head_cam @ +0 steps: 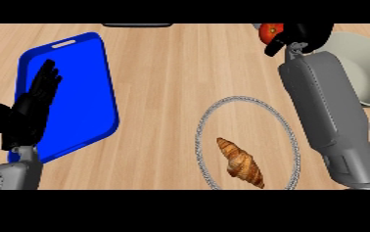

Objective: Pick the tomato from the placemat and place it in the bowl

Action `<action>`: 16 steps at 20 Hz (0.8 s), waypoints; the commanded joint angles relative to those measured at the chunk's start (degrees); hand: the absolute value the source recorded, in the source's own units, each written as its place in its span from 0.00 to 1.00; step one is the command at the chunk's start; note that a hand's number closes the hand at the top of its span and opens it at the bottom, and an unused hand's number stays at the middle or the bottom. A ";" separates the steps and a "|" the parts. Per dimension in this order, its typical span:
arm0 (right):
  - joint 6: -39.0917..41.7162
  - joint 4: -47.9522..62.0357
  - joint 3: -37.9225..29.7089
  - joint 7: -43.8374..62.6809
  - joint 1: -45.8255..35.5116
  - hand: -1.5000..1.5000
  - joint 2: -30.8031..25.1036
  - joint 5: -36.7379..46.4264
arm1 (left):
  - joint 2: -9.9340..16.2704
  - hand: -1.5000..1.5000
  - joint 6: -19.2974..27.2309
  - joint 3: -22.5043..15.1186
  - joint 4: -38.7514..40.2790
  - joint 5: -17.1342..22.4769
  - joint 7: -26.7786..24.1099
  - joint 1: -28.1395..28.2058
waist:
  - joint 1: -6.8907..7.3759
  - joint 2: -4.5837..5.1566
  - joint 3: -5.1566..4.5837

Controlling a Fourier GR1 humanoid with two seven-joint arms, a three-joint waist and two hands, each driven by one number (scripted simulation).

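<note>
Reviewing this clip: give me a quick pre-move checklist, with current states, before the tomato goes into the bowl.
1. Red tomato in the black right hand: ok, fingers curl round it.
2. Tomato off the round placemat: ok.
3. Hand over the pale bowl: cannot tell, bowl partly hidden by the forearm.
4. Left hand clear of the path: ok, resting open over the blue tray.
5. Brown croissant on the wire-rimmed round placemat, away from the bowl: ok.

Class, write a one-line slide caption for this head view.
Right hand carries the tomato beside the bowl; left hand rests over the blue tray.
</note>
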 commanded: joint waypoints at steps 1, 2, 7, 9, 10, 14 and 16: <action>-2.65 -5.51 -1.60 3.17 -2.18 1.00 -1.96 1.54 | -0.44 0.50 -0.09 0.02 1.94 -0.51 -1.88 0.05 | -0.64 0.14 0.01; -1.68 -6.29 -1.58 5.60 -4.15 1.00 -1.18 2.17 | -0.96 0.50 0.83 -0.07 0.39 -0.78 -1.12 0.37 | -0.35 0.10 0.01; 1.41 -12.76 -4.43 4.38 0.69 1.00 -5.67 0.34 | -0.32 0.50 0.43 0.84 0.14 -1.14 -0.67 0.19 | -0.56 0.13 0.03; -0.06 -10.72 -7.15 1.89 0.98 1.00 -8.01 -1.08 | -1.93 0.50 1.10 -0.95 -1.17 -1.72 1.78 -0.82 | -0.38 0.24 0.04; -1.74 -13.79 -7.50 1.49 4.56 1.00 -7.42 -1.92 | -0.50 0.50 0.74 1.42 0.88 -1.14 -0.43 -0.92 | -0.58 0.22 0.04; -7.31 -4.95 -13.32 -6.33 3.38 1.00 -10.51 -6.81 | -0.41 0.50 -0.19 0.39 -1.46 -0.28 4.96 -3.75 | -0.05 0.40 0.07; -6.41 -0.20 -15.06 -8.37 0.03 1.00 -12.84 -8.30 | -1.49 0.50 0.30 -0.42 -2.32 -1.69 2.68 -0.52 | 0.28 0.39 0.06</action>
